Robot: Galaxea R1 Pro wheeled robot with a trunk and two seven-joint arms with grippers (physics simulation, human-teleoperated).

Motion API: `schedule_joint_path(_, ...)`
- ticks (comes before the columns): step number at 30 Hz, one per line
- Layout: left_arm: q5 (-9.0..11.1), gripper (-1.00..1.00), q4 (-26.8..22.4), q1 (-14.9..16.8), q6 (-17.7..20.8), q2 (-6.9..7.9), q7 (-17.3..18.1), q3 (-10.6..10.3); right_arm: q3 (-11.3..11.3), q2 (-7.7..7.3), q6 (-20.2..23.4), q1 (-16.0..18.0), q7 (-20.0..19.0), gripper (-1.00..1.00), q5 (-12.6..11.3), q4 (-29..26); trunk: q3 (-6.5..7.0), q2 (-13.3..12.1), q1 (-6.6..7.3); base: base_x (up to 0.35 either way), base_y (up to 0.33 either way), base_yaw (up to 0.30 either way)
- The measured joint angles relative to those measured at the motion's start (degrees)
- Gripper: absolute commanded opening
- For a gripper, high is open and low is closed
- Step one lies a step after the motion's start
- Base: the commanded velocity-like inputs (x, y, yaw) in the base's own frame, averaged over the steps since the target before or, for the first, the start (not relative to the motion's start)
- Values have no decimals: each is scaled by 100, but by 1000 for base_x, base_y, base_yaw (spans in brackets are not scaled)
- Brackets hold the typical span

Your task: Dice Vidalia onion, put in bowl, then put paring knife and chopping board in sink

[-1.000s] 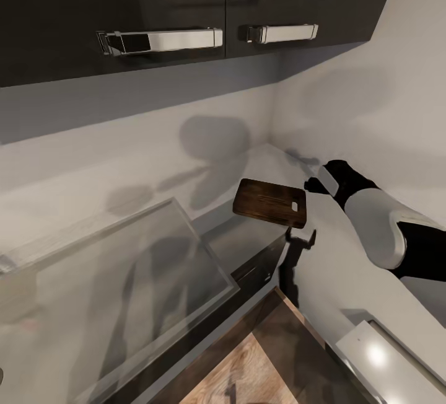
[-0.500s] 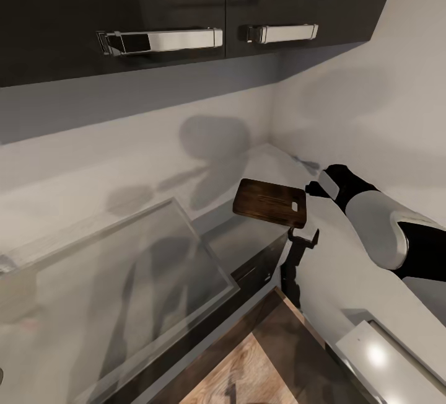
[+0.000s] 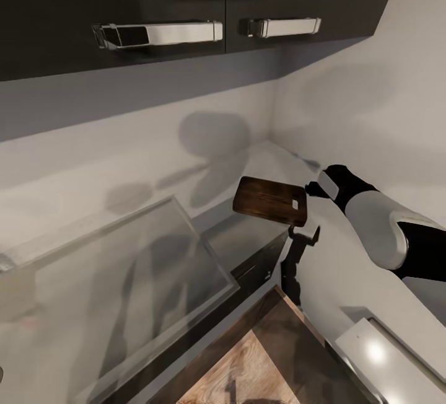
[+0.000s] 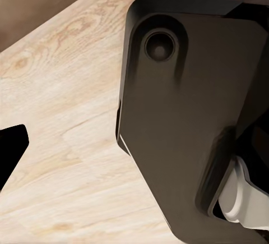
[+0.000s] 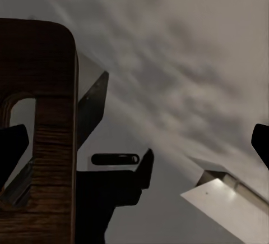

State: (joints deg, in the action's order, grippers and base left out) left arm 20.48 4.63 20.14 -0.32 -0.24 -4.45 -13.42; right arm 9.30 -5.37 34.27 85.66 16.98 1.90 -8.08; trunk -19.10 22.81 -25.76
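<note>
Chopping board unmoved at counter corner, gripper's shadow below; right jaws spread, left jaws unclear.

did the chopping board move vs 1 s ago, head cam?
No. The chopping board sits at the same spot against the wall corner and the right gripper; only the cabinet handles shifted slightly, from camera tilt.
</note>
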Motion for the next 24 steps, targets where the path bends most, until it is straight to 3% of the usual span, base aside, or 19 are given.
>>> schedule_joint_path(24, 0, 100, -8, 0, -5, 0, 0, 0, -9, 39, -12, 0, -37, 100, -22, 200, -34, 1, 0, 0, 0, 0)
